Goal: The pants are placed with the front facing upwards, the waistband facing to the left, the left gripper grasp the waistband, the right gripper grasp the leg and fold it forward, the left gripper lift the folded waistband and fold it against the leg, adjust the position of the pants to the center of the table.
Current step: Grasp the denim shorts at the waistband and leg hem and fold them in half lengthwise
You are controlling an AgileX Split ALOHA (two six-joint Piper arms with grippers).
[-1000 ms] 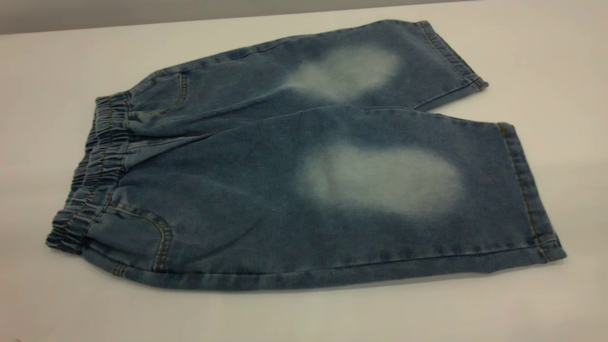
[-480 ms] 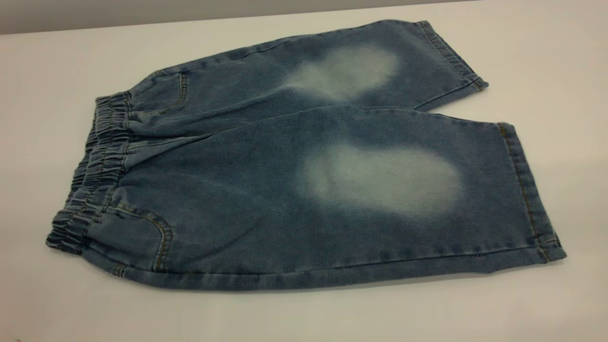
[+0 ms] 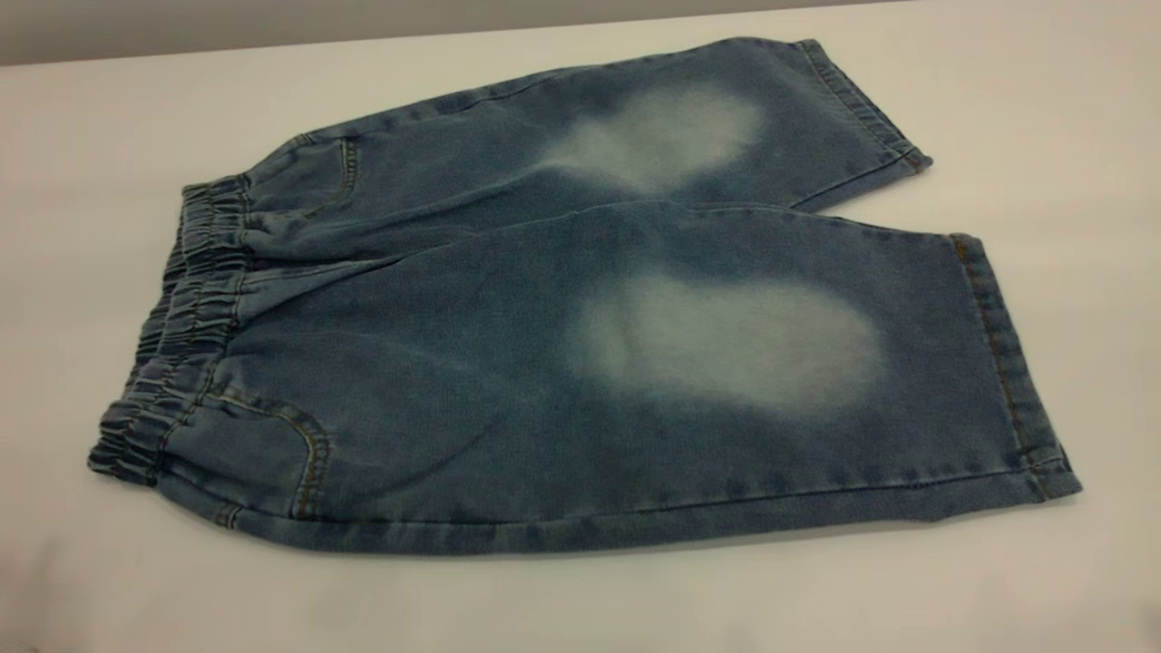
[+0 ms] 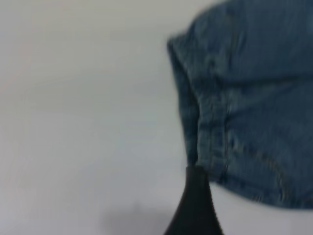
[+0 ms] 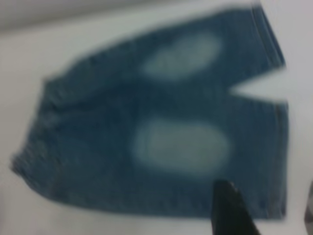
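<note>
Two legs: both spread flat, unfolded, front side up.
Pants (image 3: pixel 580 308): lying flat on the table (image 3: pixel 1043 109), waistband end at the exterior view's left, hems at its right.
Waistband (image 3: pixel 177 326): gathered, darker blue, resting on the table; no gripper on it.
Near leg (image 3: pixel 726 363): wide, large pale knee patch, stitched hem at the right end.
Far leg (image 3: pixel 653 136): smaller pale patch, hem angled toward the far right; a narrow wedge of bare table shows between the two hems.
Pockets: curved stitched pocket openings just beside the waistband on each side.
Left gripper (image 4: pixel 195 205): seen only in the left wrist view as one dark fingertip above bare table, just beside the waistband corner, apart from the cloth; cannot tell how far open, nothing held.
Right gripper (image 5: pixel 264 210): right wrist view shows two dark fingertips, one over the near leg's hem area and one at the picture's right edge, high enough to take in the whole pants; cannot tell how far open, nothing held.
Exterior view: neither arm in shot.
</note>
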